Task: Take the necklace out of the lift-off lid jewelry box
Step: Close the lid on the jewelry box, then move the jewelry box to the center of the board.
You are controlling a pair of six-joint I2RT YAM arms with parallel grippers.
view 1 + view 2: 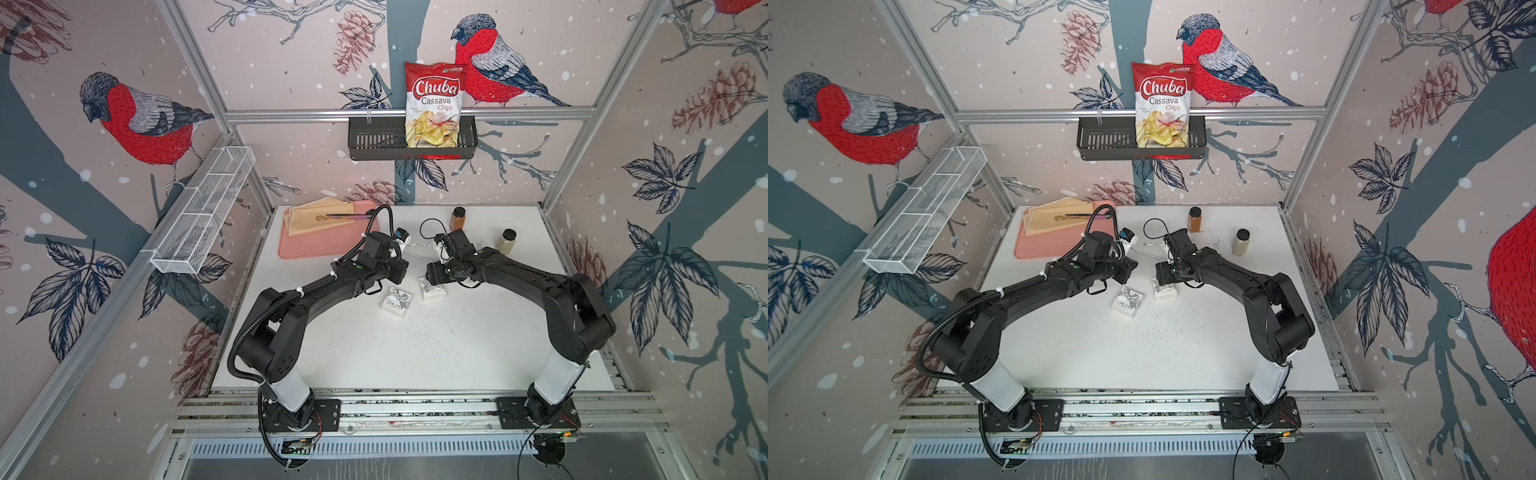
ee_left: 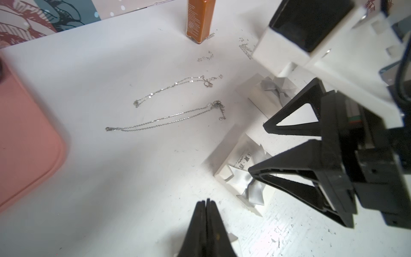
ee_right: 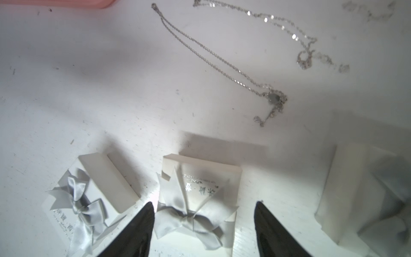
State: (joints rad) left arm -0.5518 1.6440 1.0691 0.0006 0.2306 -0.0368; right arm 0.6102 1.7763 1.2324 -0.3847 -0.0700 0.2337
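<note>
Closest in, the left fingers are clenched flat together on nothing, over the table. The right fingers stand released, one on each side of the middle box, not clasping it: a gap shows at one finger. That box is white with a grey satin bow; its lid bears silver printed characters, not legible.

A side box of the same make sits just beside it, with similar silver print, also unreadable. A third box on the opposite side is blurred.

Both necklaces lie on bare table beyond the middle box, outside every box. The long necklace is nearer, its bunched end closest to the box. The short necklace lies farther off, apart from the first. Past them stands an orange jar, label print too small to read.

Well behind the middle box, a bag in the wall basket reads "Chuba Cassava Chips".
</note>
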